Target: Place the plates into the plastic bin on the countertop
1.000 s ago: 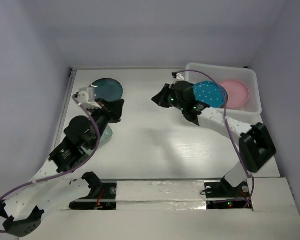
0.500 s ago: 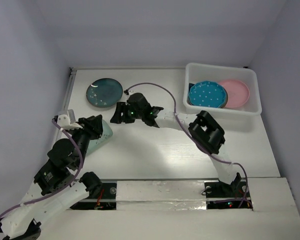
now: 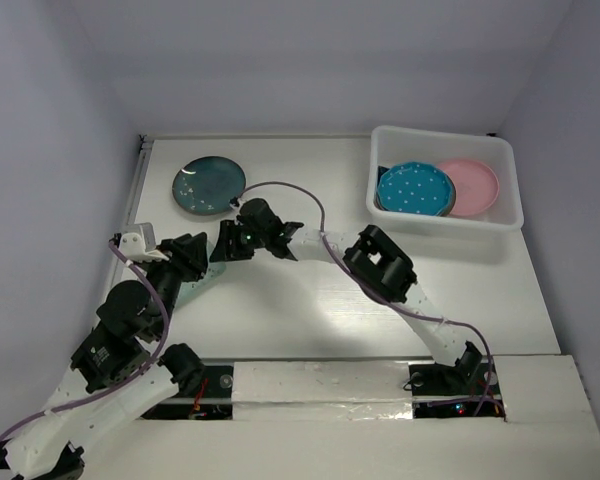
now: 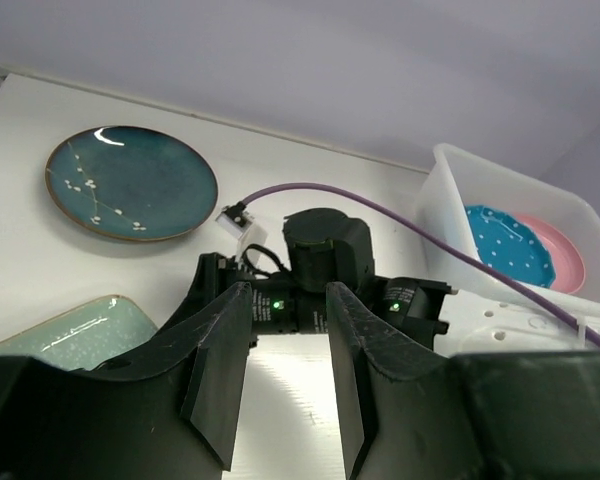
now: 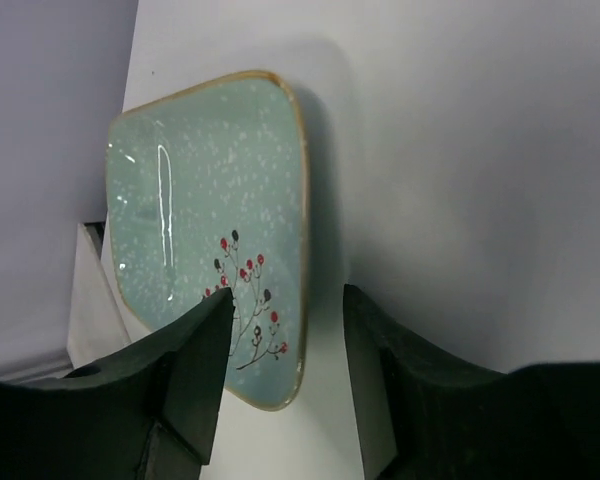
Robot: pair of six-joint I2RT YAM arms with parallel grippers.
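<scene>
Blue dotted plate (image 3: 415,188) and pink plate (image 3: 472,185) already lie in the plastic bin (image 3: 445,132). Dark teal plate (image 3: 209,185) and mint flowered plate (image 5: 210,230) are left on the worktop (image 3: 300,320). Right fingers (image 5: 195,360) stand wide and empty by the mint plate; left fingers (image 4: 220,360) narrowly parted, empty

Left wrist view: we're losing the near part of the mint green plate (image 4: 65,325), way left of the plastic bin (image 4: 450,200), behind the left gripper (image 4: 287,300). The bin itself is running off the right edge. Inside the bin, the blue dotted plate (image 3: 415,188) is covering part of the pink plate (image 3: 477,185). We're only catching a dark sliver under the blue one, too thin to tell what it is.
</scene>
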